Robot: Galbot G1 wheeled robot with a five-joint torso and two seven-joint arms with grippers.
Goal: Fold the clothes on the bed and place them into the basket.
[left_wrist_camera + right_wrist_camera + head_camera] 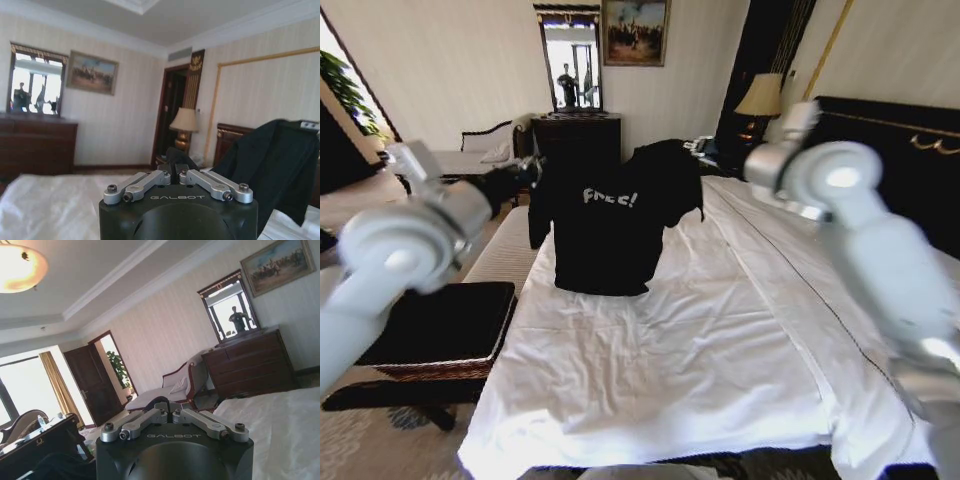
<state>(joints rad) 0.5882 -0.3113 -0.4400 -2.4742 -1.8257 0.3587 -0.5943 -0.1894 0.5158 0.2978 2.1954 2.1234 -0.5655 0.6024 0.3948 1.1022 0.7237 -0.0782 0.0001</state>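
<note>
The basket (440, 335) sits on a dark wooden bench just beside the bed's (650, 370) left edge, near the foot end; its black fabric top faces up and nothing lies on it, and what is inside cannot be seen. The black T-shirt (610, 225) with its white "FREE!" lettering hangs in the air over the white sheets, held up at both shoulders so that the chest faces the head camera, while its lower hem hangs free above the bed. The left gripper (528, 175) is raised at the shirt's left shoulder, and in the left wrist view the left gripper (176, 161) has its fingers drawn together with dark fabric pinched at the tips, the rest of the shirt (272, 165) draping off to one side. The right gripper (698, 150) is up at the other shoulder of the shirt; in the right wrist view the right gripper (167, 407) also has its linkages folded in and its fingers closed on a bit of dark cloth. The shirt hangs stretched between the two grippers, well apart from the basket
</note>
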